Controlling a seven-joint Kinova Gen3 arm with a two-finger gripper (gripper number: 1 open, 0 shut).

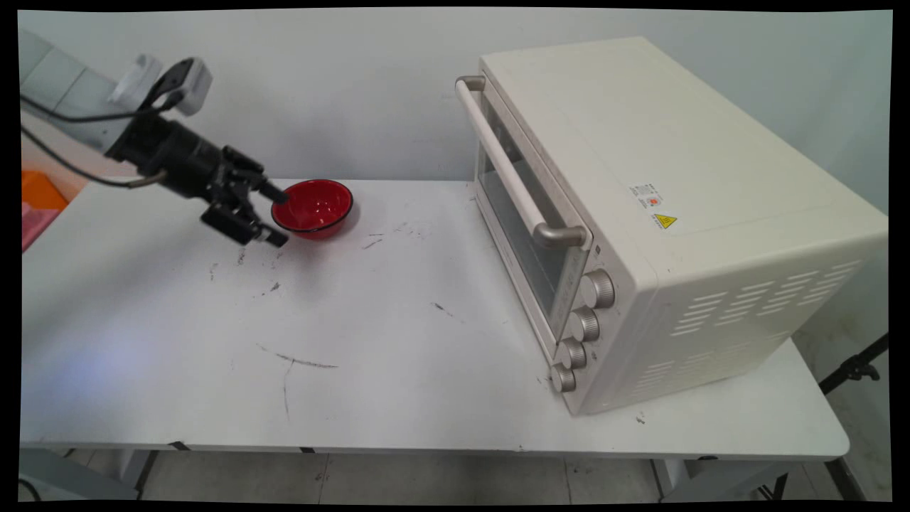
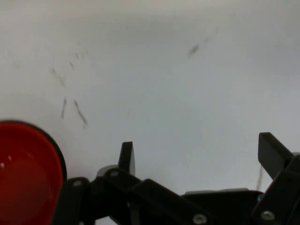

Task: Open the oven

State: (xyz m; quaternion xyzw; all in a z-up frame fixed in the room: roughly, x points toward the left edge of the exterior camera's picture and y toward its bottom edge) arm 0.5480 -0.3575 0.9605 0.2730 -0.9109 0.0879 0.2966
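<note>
A red bowl (image 1: 313, 208) with a dark rim stands on the white table (image 1: 398, 398) near its far edge, left of the middle. My black gripper (image 1: 277, 215) hangs just left of the bowl, a little above the table, pointing right and down. It is open and nothing is between its fingers (image 1: 274, 192). In the hand view the bowl (image 2: 26, 173) shows at the lower left, outside the left finger (image 2: 126, 157); the gripper (image 2: 199, 157) faces bare, scuffed tabletop.
A large cream toaster oven (image 1: 640, 227) stands on the right half of the table, door shut, its bar handle (image 1: 508, 171) and a column of knobs (image 1: 583, 327) facing left. Orange and pink things (image 1: 39, 203) lie beyond the table's far left edge.
</note>
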